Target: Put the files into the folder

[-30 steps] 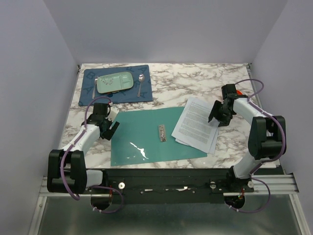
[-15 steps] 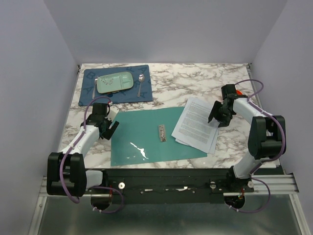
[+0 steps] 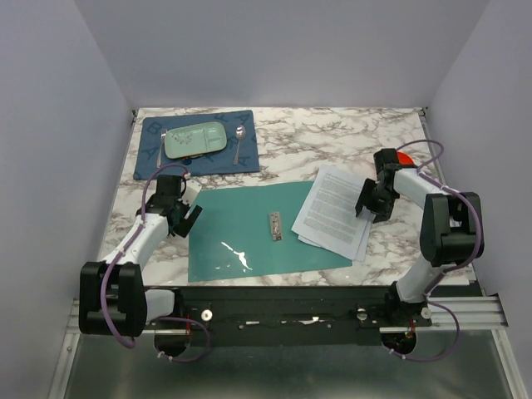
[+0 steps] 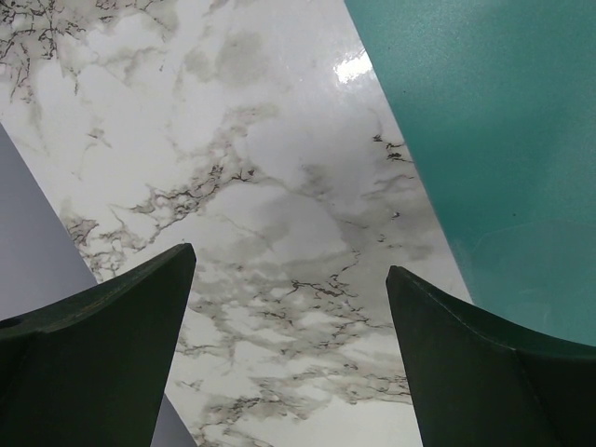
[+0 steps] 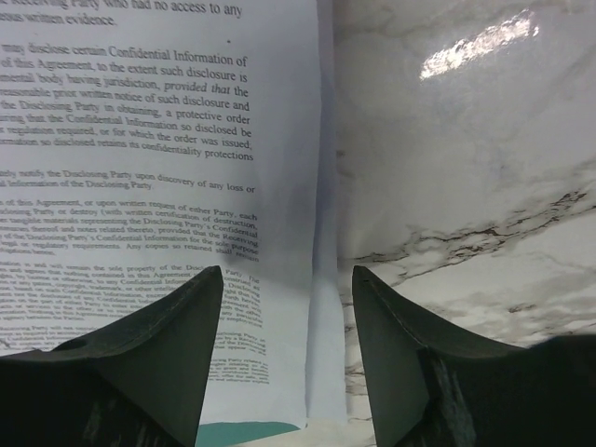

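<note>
Just above files edge, right tool spread; folder flat, open

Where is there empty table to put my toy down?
The biggest bare stretch of table lies at the back, right of the placemat and behind the files. A smaller patch sits at the front right, beside the files. The middle is crowded: folder, files, left gripper and right gripper.

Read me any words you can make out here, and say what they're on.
"had no access to any": files, right wrist view.
"may disclose certain Confidential Information of": same sheet.
"to the extent such disclosure is": same sheet.
Lower lines: too blurred.
Top view: print too small.
Folder: none.
</note>
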Controlling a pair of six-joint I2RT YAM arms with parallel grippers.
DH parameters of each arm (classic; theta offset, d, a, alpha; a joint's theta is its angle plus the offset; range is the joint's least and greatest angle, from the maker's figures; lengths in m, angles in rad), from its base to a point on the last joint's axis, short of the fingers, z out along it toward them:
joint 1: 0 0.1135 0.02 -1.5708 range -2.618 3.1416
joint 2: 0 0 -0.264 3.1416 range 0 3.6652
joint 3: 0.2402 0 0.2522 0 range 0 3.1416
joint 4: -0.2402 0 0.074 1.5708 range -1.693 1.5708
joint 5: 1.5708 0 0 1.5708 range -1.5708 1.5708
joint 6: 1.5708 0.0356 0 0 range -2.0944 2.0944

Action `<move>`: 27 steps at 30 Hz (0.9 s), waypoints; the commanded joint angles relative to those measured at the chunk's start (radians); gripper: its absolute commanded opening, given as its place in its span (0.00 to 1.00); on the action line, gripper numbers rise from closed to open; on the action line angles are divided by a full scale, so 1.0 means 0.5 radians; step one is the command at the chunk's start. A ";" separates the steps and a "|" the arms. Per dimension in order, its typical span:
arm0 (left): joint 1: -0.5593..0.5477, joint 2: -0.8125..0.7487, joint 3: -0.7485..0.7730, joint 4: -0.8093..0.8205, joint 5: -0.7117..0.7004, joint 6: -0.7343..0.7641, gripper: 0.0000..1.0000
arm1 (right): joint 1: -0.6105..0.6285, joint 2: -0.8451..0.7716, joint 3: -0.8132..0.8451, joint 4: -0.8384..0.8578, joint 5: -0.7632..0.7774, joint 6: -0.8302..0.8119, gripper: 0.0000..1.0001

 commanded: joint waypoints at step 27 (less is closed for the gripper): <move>0.025 -0.100 -0.028 -0.026 0.042 0.017 0.99 | -0.011 -0.181 -0.143 0.045 -0.102 0.024 0.61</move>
